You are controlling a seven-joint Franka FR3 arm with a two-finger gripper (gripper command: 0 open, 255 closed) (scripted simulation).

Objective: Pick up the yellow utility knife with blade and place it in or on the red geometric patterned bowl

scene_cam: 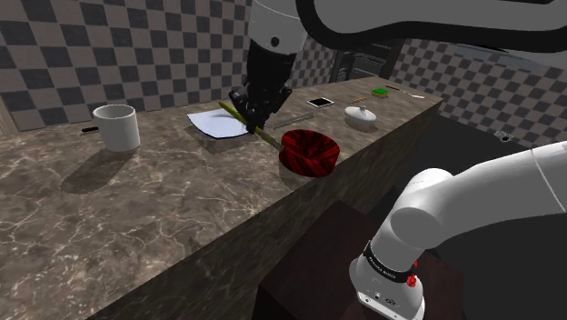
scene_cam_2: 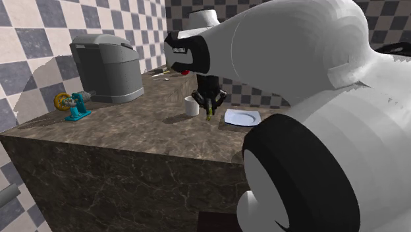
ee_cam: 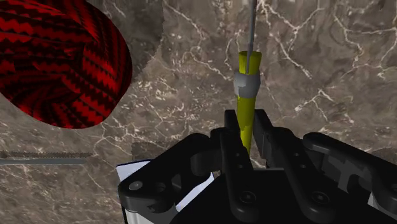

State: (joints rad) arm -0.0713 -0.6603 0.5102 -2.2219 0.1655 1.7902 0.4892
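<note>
My black gripper (scene_cam: 253,113) is shut on the yellow utility knife (scene_cam: 264,135), clasping its handle between both fingers. In the wrist view the yellow handle (ee_cam: 247,95) sticks out past the gripper (ee_cam: 247,126), with a grey collar and a thin grey blade pointing away over the marble counter. The knife hangs slanted low over the counter; I cannot tell if its tip touches. The red bowl (scene_cam: 309,152) with a black zigzag pattern stands just to the shoulder view's right of the knife tip, and the same bowl (ee_cam: 57,63) lies beside the blade. From the second exterior view the gripper (scene_cam_2: 209,104) points down with the knife (scene_cam_2: 209,115).
A white plate (scene_cam: 216,124) lies under and behind the gripper, and a white mug (scene_cam: 117,126) stands to the shoulder view's left. A white lidded dish (scene_cam: 362,115) and small items sit farther along. A grey appliance (scene_cam_2: 109,68) and a teal tool (scene_cam_2: 74,105) stand near the wall.
</note>
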